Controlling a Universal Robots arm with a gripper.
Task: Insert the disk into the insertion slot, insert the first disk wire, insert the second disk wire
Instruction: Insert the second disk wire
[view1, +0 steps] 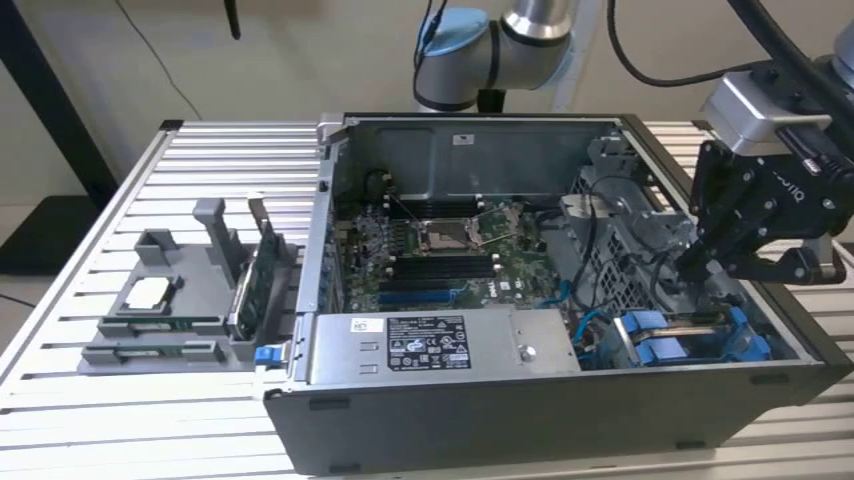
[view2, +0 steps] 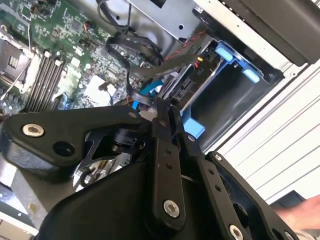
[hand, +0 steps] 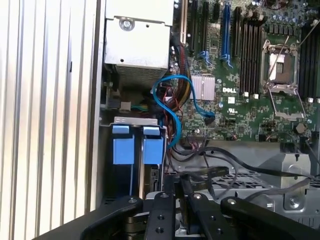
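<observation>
In the exterior view, my pincer (view1: 697, 262) hangs inside the open computer case (view1: 534, 420) on the table (view1: 160, 400), above the blue disk carriers (view1: 694, 335). In both wrist views, its fingers (view2: 165, 125) look clenched around a dark cable (view2: 127, 75); carriers sit in the cage (hand: 132, 145).

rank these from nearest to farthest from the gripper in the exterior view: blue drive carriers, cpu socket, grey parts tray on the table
Measured from the gripper, in the exterior view:
1. Blue drive carriers, just below it in the case's near corner on the view's right.
2. CPU socket, mid-motherboard, further left.
3. Grey parts tray, outside the case at the view's far left.
</observation>
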